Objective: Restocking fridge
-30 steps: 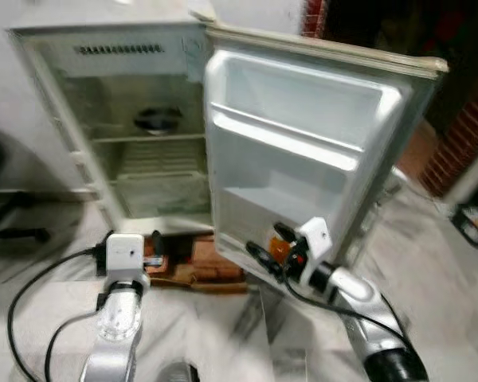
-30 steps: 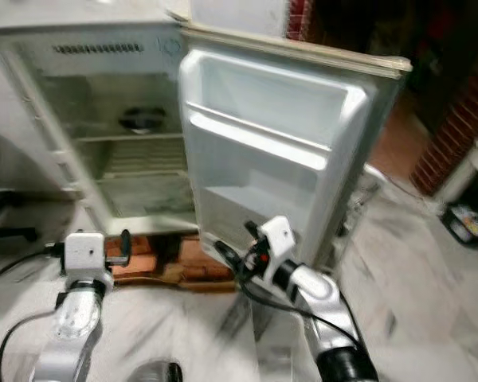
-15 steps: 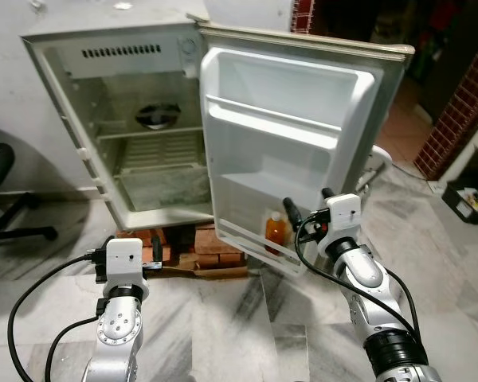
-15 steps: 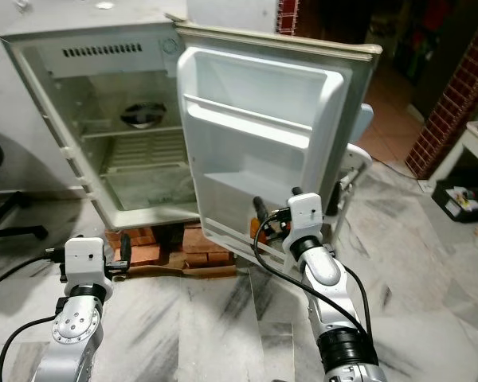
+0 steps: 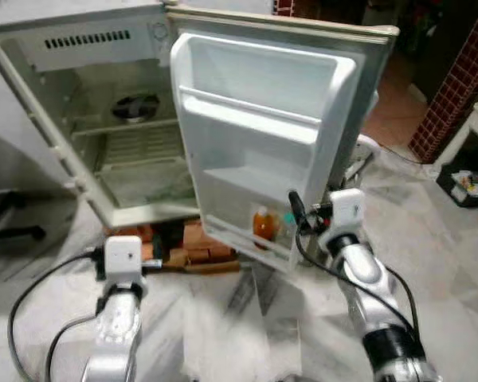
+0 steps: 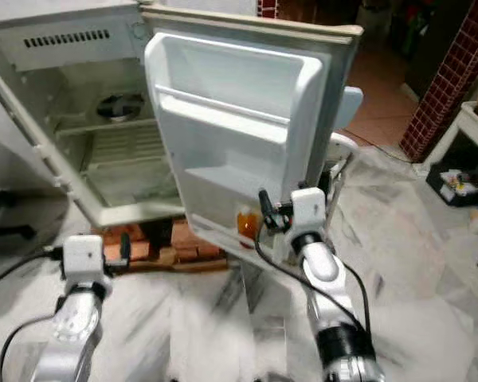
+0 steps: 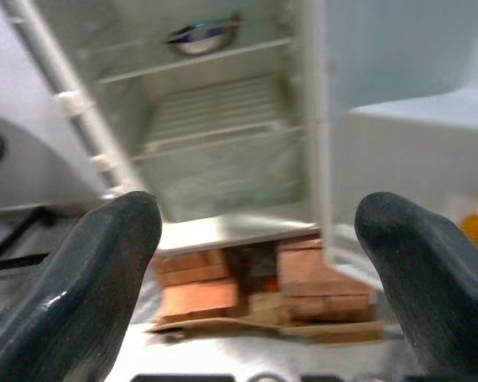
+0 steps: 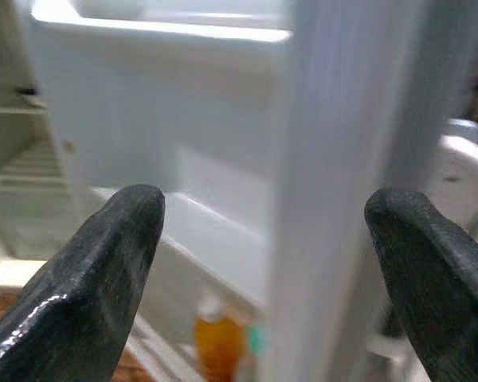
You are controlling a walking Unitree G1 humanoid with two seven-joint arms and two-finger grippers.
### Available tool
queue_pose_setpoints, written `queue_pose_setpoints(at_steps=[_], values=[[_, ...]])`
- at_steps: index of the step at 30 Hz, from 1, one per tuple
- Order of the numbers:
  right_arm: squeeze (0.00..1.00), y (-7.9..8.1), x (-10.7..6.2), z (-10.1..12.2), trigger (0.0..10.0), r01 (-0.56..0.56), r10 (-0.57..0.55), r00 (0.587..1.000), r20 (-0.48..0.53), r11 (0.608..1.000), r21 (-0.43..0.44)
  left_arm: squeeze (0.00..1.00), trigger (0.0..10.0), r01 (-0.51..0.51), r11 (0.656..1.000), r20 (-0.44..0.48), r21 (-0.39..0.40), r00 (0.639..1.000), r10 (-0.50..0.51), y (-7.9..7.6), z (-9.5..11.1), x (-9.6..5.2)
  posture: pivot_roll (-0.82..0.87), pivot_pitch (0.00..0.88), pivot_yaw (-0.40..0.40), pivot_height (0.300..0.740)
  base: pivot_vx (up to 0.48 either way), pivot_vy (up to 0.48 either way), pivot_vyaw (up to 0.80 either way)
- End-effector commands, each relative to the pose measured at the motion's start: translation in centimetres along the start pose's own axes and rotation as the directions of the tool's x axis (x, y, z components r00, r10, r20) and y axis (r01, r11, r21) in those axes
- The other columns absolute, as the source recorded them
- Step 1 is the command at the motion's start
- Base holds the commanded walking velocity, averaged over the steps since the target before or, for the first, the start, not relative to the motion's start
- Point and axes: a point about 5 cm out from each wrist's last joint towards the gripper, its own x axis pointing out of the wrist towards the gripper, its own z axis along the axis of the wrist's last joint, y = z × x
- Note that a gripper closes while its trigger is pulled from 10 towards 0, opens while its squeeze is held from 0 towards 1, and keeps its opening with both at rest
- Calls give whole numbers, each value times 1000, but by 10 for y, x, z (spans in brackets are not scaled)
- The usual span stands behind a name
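Left eye view: the right pincer (image 5: 296, 213), released and empty, flanks the white fridge door (image 5: 259, 119) edge; orange bottle (image 5: 262, 224) sits on its lowest shelf; left pincer (image 7: 255, 263) gapes, idle.

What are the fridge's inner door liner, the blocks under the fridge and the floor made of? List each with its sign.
White inner door liner: likely moulded plastic, smooth, slightly glossy.
Reddish rectangular blocks under the fridge: apparently brick, matte.
Grey-veined pale floor: looks like polished marble or marble-look tile.
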Motion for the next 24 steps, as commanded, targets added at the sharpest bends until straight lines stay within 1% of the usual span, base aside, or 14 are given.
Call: queue_pose_setpoints(at_steps=[1,8,10,11,12,16,18,21,24], values=[[0,4,4,4,10000,-10,10,1000,18,1000,3,0,10000,-12,1000,-5,16,1000,12,7,-1,1,-5,7,38,740,0,-431,0],[0,5,4,4,10000,-23,23,999,25,1000,7,0,10000,-17,1000,-5,7,1000,17,7,-1,2,-6,6,35,740,0,-395,0],[0,5,4,4,10000,-26,26,999,25,1000,8,0,10000,-17,1000,-4,9,1000,17,7,-1,2,-6,6,35,740,0,0,0],[0,5,4,4,10000,-29,29,999,25,1000,7,0,10000,-15,1000,-2,18,1000,15,7,-1,2,-6,6,35,740,0,-405,0],[0,5,4,4,10000,-34,34,999,27,999,7,0,10000,-17,1000,-1,14,1000,17,7,-1,2,-6,6,35,740,0,-405,0],[0,9,4,5,10000,-71,72,997,41,997,-12,0,10000,-36,999,-6,0,999,36,8,-2,1,-6,6,35,740,0,0,0],[0,12,4,7,10000,-87,89,995,49,995,-38,0,10000,-37,999,1,-4,999,37,8,-1,1,-5,10,36,740,0,0,769],[0,13,6,8,10000,-88,89,994,56,996,-17,0,10000,-41,999,5,-2,999,41,9,0,2,-3,9,36,740,0,0,756],[0,13,6,8,10000,-86,86,995,59,996,-13,0,10000,-46,999,12,3,999,46,11,0,1,-3,11,37,740,0,0,733]])
